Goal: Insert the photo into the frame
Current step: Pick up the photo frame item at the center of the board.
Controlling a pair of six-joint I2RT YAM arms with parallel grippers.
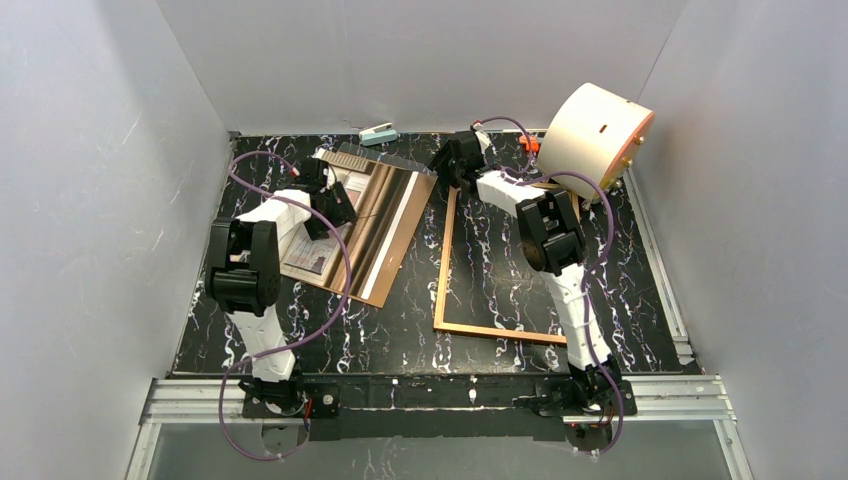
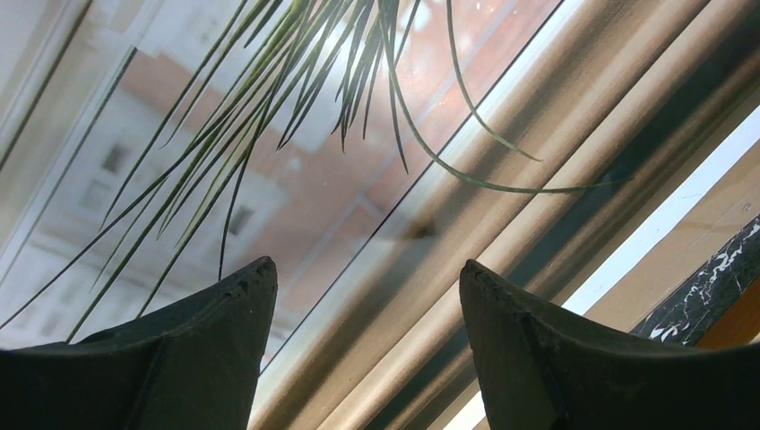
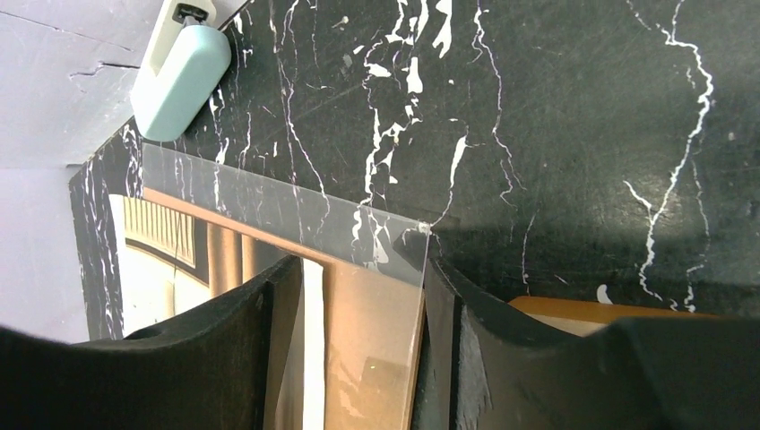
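Note:
The photo (image 1: pixel 378 215) lies left of centre on a brown backing board (image 1: pixel 408 240), its stripes and dark plant facing up. It fills the left wrist view (image 2: pixel 296 188). My left gripper (image 1: pixel 325 197) hovers close over its left part, open and empty (image 2: pixel 367 269). The frame (image 1: pixel 440 270), orange-brown wood, lies flat and empty right of centre. My right gripper (image 1: pixel 455 160) is at the stack's far right corner, open (image 3: pixel 358 269). Its fingers straddle the edge of a clear sheet (image 3: pixel 269 202) and the board (image 3: pixel 367 340). The frame's corner (image 3: pixel 574 309) shows beside the right finger.
A mint-green and white small object (image 1: pixel 379 133) lies at the back wall; it also shows in the right wrist view (image 3: pixel 179 76). A large white cylinder with an orange rim (image 1: pixel 595 130) stands at the back right over the frame's far corner. White walls enclose the black marble table (image 1: pixel 400 335).

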